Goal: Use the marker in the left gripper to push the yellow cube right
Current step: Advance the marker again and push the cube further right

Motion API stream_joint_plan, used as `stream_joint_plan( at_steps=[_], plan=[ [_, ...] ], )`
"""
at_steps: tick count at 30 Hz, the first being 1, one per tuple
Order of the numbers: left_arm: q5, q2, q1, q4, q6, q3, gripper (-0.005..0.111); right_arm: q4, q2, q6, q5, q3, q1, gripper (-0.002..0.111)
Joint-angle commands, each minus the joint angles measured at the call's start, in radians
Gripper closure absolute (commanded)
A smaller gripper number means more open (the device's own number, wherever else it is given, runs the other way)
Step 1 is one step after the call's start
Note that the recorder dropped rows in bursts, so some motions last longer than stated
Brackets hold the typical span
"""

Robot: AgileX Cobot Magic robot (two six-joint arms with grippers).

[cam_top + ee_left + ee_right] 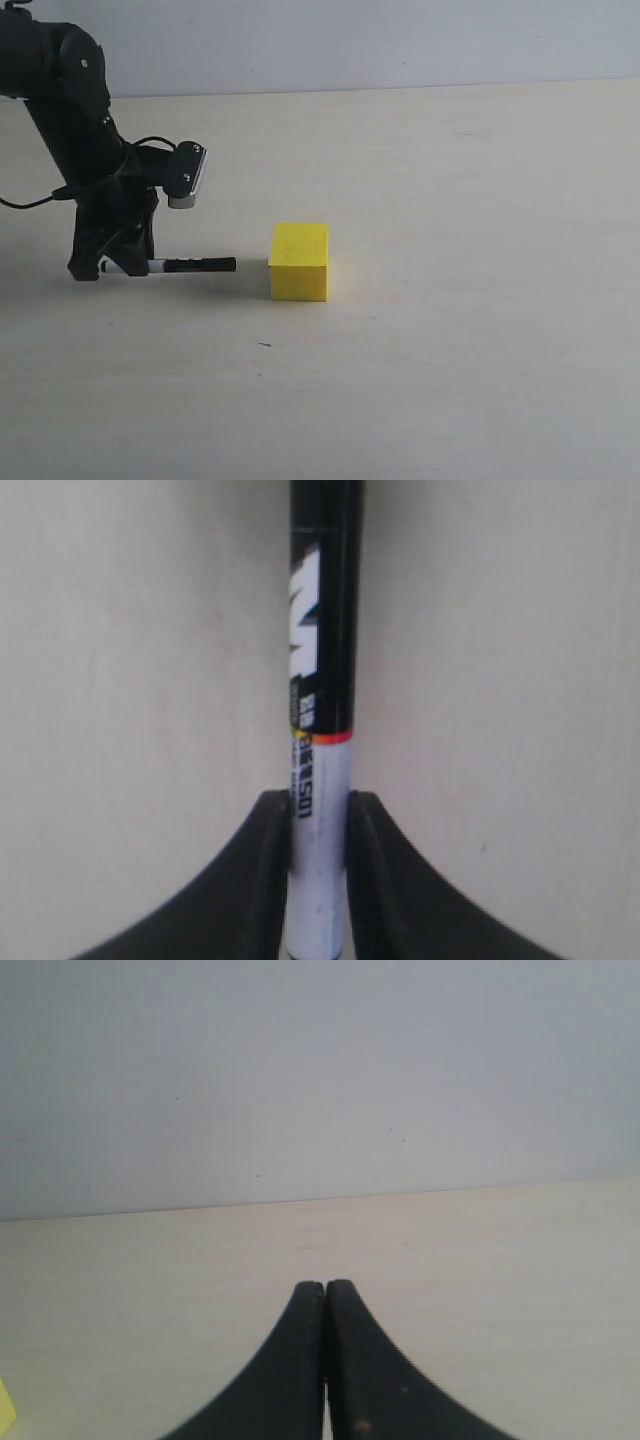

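Observation:
The yellow cube (299,261) rests on the pale table near the middle of the exterior view; a sliver of the yellow cube (5,1407) shows at the edge of the right wrist view. My left gripper (112,262) sits low at the left, shut on the marker (180,265), which lies horizontal with its black cap pointing right at the cube. A small gap separates cap tip and cube. In the left wrist view the fingers (265,865) clamp the marker (320,720) by its white barrel. My right gripper (325,1288) is shut on nothing, away from the cube.
The pale table (470,330) stretches to the right of the cube and toward the front edge. A light grey wall (400,40) stands behind the table. A tiny dark speck (264,345) lies in front of the cube.

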Motion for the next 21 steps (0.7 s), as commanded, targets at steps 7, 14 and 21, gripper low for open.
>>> stream_joint_plan(
  at_steps=[7,14,21],
  plan=[
    [-0.078,0.026,0.005,-0.097,0.095,-0.002,0.107,-0.004,-0.006,-0.007,-0.008,0.005,-0.005,0.108],
    [-0.067,0.026,0.019,-0.059,0.092,-0.002,0.107,-0.004,-0.006,-0.005,-0.008,0.005,-0.005,0.108],
    [-0.055,0.026,0.005,-0.061,0.063,-0.002,0.107,-0.004,-0.006,-0.005,-0.008,0.005,-0.005,0.108]
  ],
)
